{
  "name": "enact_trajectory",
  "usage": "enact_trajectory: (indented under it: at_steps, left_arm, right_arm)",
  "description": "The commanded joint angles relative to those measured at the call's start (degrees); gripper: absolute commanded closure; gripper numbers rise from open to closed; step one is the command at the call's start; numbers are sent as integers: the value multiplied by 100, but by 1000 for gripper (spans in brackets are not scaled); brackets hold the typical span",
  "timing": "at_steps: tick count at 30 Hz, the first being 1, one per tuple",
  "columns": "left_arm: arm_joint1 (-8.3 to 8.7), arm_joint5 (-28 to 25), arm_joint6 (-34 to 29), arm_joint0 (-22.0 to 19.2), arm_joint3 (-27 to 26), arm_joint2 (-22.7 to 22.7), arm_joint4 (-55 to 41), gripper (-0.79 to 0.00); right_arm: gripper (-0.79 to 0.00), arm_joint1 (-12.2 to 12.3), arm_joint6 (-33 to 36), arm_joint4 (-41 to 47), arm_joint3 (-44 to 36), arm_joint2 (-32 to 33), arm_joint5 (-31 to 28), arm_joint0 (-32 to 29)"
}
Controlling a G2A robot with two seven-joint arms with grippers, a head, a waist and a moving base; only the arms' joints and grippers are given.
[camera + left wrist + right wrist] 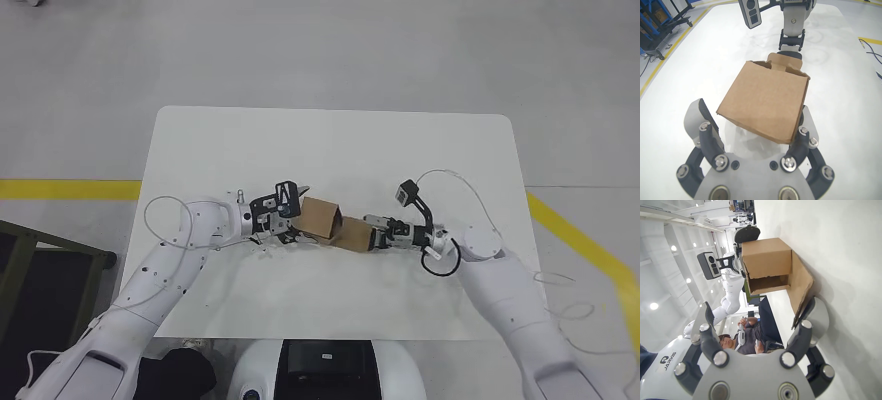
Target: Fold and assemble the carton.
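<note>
Resting on white table [300,140], carton [325,220] between left gripper [753,106], right gripper [759,303], both apart; yellow floor tape [65,189].

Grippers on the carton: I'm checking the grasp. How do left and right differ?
The left gripper straddles the carton body, fingers side by side; the right gripper stands one finger above the other, the lower by the loose flap. Left faces the carton's closed end, right its open end. Both are open.

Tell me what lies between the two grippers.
The carton alone, one end by the left gripper, the other by the right gripper; the top view shows it.
</note>
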Motion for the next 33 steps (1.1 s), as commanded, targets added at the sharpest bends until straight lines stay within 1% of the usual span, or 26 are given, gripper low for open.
enact_trajectory:
  at_steps: [1, 6, 21, 33]
  left_arm:
    - [1, 3, -13, -1, 0, 1, -7, -785]
    - [10, 9, -18, 8, -22, -9, -6, -785]
    - [36, 11, -40, 48, -106, -36, -28, -785]
    - [54, 12, -56, 75, -141, -49, -34, -785]
  right_arm:
    - [-785, -25, 12, 39, 18, -45, -22, 33]
    - [-785, -77, 24, 242, -19, -70, -155, 124]
    - [-785, -218, -11, 481, -150, -261, -159, 289]
    - [-785, -335, -147, 797, -34, -316, -279, 373]
